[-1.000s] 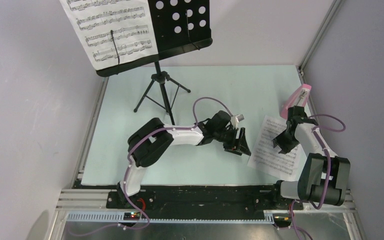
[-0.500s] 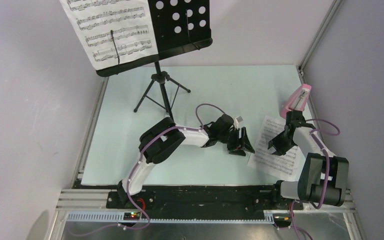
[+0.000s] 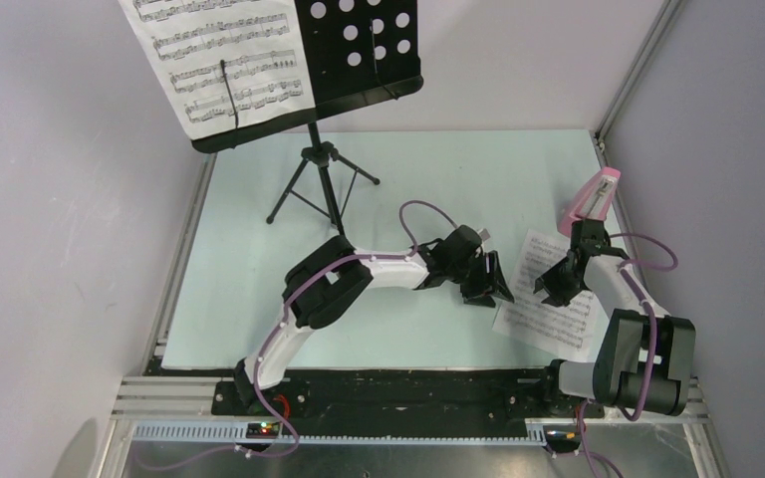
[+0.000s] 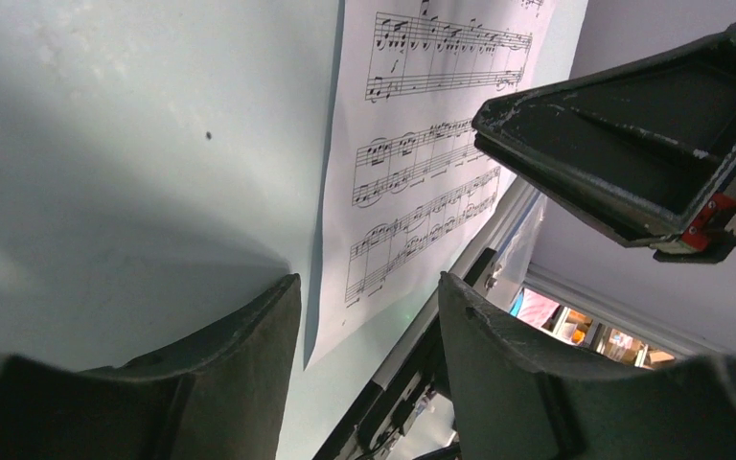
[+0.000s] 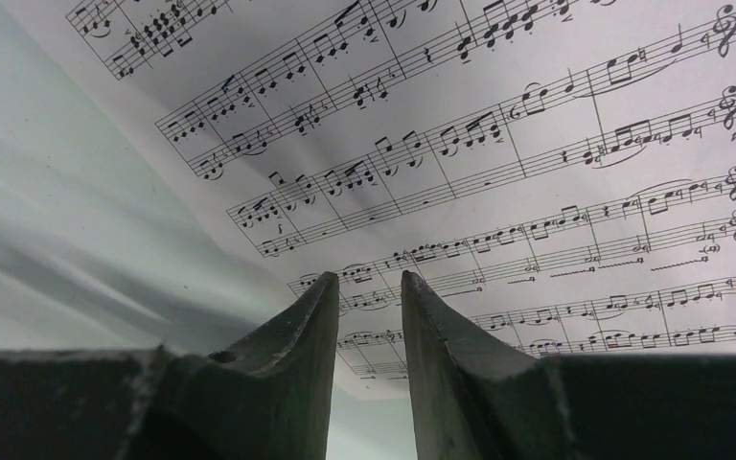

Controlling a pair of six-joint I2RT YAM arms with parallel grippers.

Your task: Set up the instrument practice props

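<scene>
The black music stand [image 3: 369,50] stands at the back left on its tripod [image 3: 321,179], with one sheet-music page [image 3: 219,60] on the left half of its desk. A second page [image 3: 548,324] lies flat on the table at the right. The pink metronome [image 3: 594,197] stands behind it. My left gripper [image 3: 488,282] is low at this page's left edge, jaws open [image 4: 369,287], with the paper's edge [image 4: 422,144] ahead between them. My right gripper [image 3: 556,284] hangs over the page [image 5: 537,144], jaws [image 5: 369,280] narrowly open with nothing between; whether they touch it I cannot tell.
The pale green table mat [image 3: 259,259] ends at a black rail [image 3: 408,388] by the arm bases. A metal frame post [image 3: 633,75] and grey walls close in the right and back. In the left wrist view the right gripper's body [image 4: 632,144] looms close above the page.
My left arm has stretched to the right, bringing its gripper up to the loose page's left edge, with the jaws slightly narrower. The right gripper has shifted a little left over the page.
</scene>
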